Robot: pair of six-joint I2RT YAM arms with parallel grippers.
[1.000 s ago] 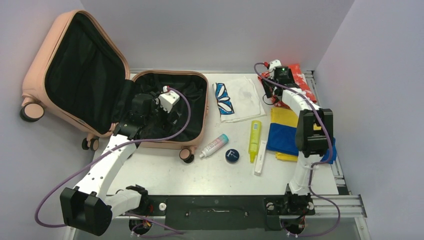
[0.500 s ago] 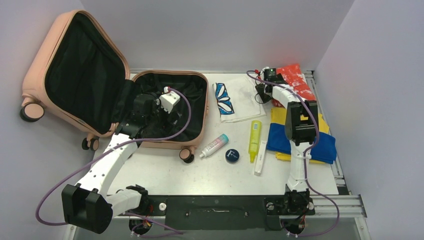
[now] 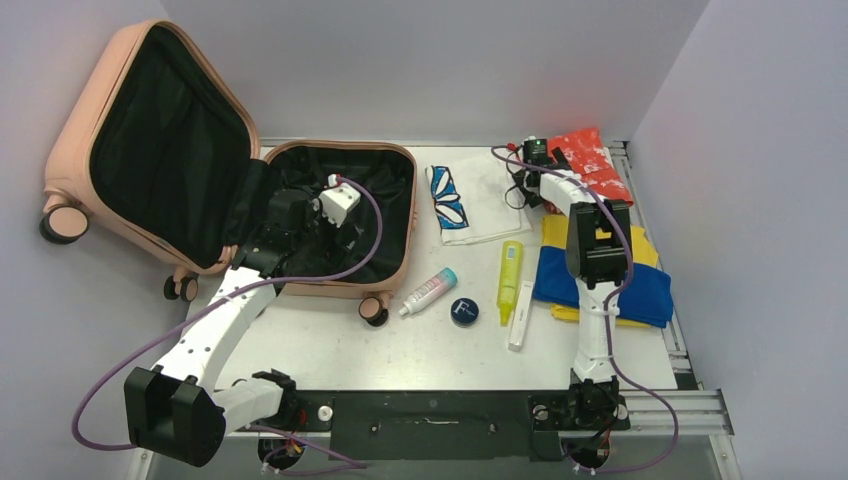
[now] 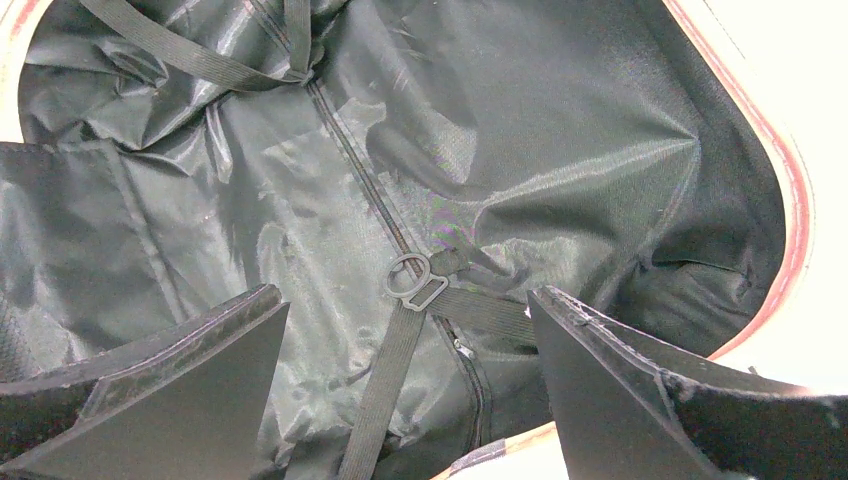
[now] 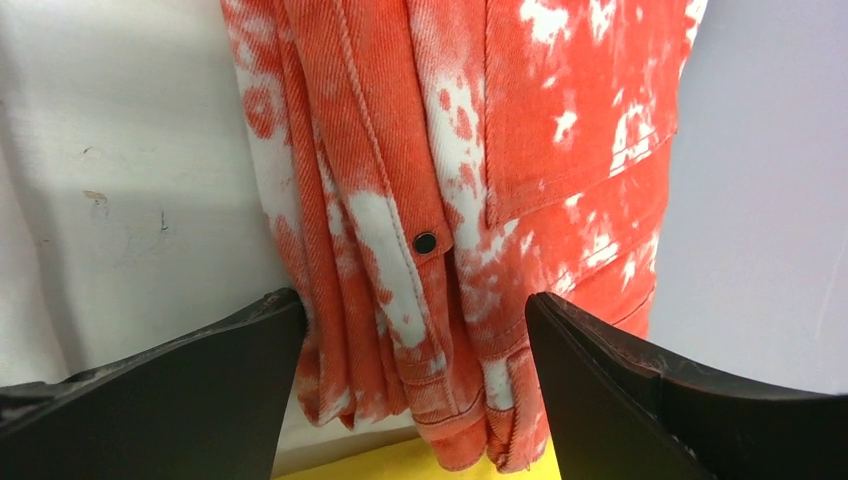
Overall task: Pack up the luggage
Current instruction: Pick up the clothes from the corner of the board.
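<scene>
The luggage (image 3: 85, 110) is lying open at the tabletop's (image 3: 330, 350) left. The left hand (image 4: 405, 305) is gaping inside it, only its wrist view showing a strap ring (image 4: 408, 275). The right hand (image 5: 410, 310) is gaping over an orange garment (image 5: 450, 150). A tin (image 3: 464, 311) is showing "F".

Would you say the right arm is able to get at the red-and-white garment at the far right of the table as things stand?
Probably yes: the right claw is open just over the red-and-white garment, whose folded edge lines up with the gap, and nothing lies over it.
</scene>
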